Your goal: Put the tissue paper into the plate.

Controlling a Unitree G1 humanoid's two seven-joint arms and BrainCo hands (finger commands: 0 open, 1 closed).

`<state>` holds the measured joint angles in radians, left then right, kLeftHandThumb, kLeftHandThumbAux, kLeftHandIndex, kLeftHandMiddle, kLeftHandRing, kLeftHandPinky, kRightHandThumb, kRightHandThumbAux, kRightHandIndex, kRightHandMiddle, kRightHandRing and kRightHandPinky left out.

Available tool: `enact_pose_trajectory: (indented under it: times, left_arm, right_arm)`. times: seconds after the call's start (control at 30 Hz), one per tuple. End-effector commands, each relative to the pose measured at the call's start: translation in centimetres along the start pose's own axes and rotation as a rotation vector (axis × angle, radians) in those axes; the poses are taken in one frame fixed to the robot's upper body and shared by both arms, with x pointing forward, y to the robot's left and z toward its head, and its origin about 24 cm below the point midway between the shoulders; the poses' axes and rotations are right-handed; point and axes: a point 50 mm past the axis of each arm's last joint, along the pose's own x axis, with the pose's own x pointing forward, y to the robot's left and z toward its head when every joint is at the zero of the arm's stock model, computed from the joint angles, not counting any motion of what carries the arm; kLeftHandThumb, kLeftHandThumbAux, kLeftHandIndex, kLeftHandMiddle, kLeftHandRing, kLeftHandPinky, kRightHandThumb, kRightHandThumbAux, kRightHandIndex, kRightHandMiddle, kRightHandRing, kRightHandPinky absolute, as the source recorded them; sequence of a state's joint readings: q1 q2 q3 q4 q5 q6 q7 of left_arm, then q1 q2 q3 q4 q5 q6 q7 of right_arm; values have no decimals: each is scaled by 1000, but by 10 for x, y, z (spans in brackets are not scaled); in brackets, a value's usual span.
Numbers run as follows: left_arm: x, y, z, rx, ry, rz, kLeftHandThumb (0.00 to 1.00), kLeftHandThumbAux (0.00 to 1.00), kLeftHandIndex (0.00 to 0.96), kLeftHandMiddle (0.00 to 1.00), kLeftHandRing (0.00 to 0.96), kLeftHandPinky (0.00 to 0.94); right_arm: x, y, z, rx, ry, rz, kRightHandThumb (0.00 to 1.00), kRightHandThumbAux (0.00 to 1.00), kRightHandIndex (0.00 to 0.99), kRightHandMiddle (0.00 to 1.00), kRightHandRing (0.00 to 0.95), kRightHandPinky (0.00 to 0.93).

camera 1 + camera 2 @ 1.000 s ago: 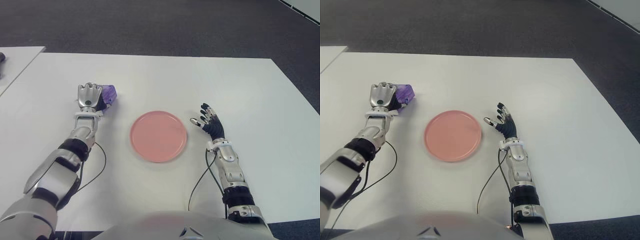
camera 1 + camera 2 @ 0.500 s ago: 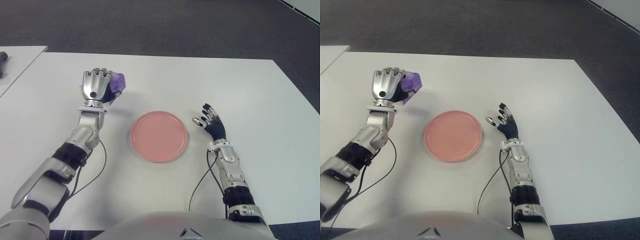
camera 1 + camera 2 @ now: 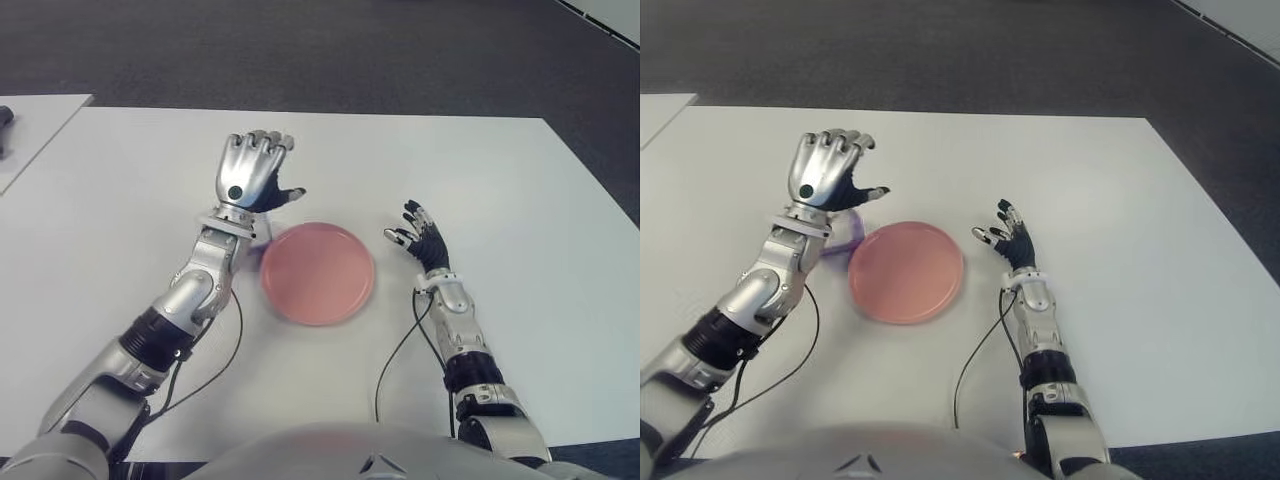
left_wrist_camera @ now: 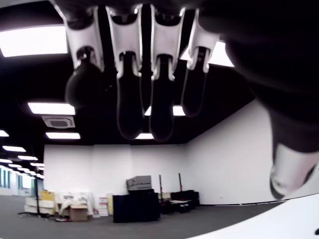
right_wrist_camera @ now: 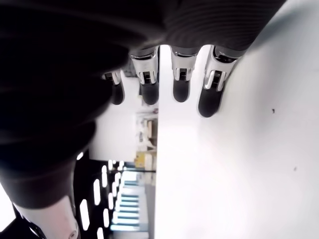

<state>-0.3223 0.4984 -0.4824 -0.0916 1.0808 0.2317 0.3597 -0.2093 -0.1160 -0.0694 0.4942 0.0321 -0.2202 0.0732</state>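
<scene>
Left eye view shows me the white table point(image 3: 520, 180) with the pink plate point(image 3: 318, 272) near its middle, and I see nothing lying inside the plate. My left hand point(image 3: 251, 178) is raised above the table just beyond the plate's left rim, with the palm turned away from the head camera. In the left wrist view its 4 fingers point(image 4: 130, 84) are stretched out and the thumb stands apart, and between them I see only the ceiling lights, so this hand is released and holds nothing.

The tissue paper point(image 3: 844, 236) is the purple piece that I can see in both eye views, only a sliver of it in the left. It lies on the table just beside the left rim of the plate, under my left wrist and partly hidden by it. I cannot tell if it touches the rim, but it is not in the plate.

My right hand point(image 3: 422, 238) shows to the right of the plate, a little apart from it. In the right wrist view its fingers point(image 5: 180, 79) are loosely extended over the bare table, grasping nothing.
</scene>
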Motion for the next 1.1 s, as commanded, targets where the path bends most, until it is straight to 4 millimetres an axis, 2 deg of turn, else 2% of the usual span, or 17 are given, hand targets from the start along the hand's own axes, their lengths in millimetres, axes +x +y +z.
enact_pose_trajectory:
  times: [0.03, 0.07, 0.13, 0.17, 0.3, 0.43, 0.5, 0.53, 0.6, 0.67, 0.9, 1.1]
  left_arm:
    - [-7, -1, 6, 18, -76, -36, 950, 651, 385, 508, 531, 749]
    - [-7, -1, 7, 17, -92, -38, 950, 651, 385, 508, 531, 750]
    - [-7, -1, 11, 9, -129, -40, 950, 651, 383, 507, 531, 758]
    - [-6, -3, 14, -1, -150, -38, 949, 652, 382, 507, 532, 763]
    - [-6, -7, 20, -27, -188, -26, 949, 652, 381, 506, 533, 778]
    - [-15, -26, 40, -67, -237, -6, 949, 652, 380, 506, 535, 784]
    - [-20, -32, 47, -62, -260, -6, 892, 661, 391, 525, 697, 796]
    - [-21, -33, 48, -56, -269, -5, 884, 662, 393, 528, 719, 798]
    - [-22, -34, 48, -33, -294, -19, 866, 665, 397, 535, 773, 802]
    - [-23, -35, 48, -19, -309, -31, 859, 666, 398, 537, 791, 804]
    - [-31, -44, 53, 54, -388, -106, 854, 665, 402, 544, 811, 825]
    - [-36, -48, 54, 55, -390, -151, 855, 663, 406, 551, 817, 837]
  right_arm:
    - [-6, 15, -10, 10, 48, -8, 38, 789, 14, 0, 0, 17]
    - [-7, 12, -8, 11, 40, -13, 37, 791, 14, 0, 0, 15]
    - [-11, -8, 4, 12, 0, -30, 33, 798, 14, 0, 0, 12]
    - [-9, -9, 9, 17, -21, -35, 28, 804, 14, 0, 0, 10]
    - [0, -1, 17, 32, -49, -38, 19, 827, 11, 0, 0, 11]
    - [-12, -5, 10, 45, -65, -71, 14, 834, 11, 0, 0, 20]
    - [-16, -7, 8, 47, -69, -80, 14, 835, 11, 0, 0, 29]
    - [-16, -7, 8, 47, -70, -80, 15, 835, 11, 0, 0, 30]
    - [-16, 0, 30, 28, -118, -46, 24, 835, 17, 8, 3, 44]
    - [-18, 4, 41, 19, -138, -35, 32, 836, 22, 15, 6, 55]
    - [-20, 9, 45, -9, -155, -77, 15, 831, 31, 31, 16, 57]
    - [-17, 10, 52, 14, -154, -52, 1, 838, 33, 45, 36, 125]
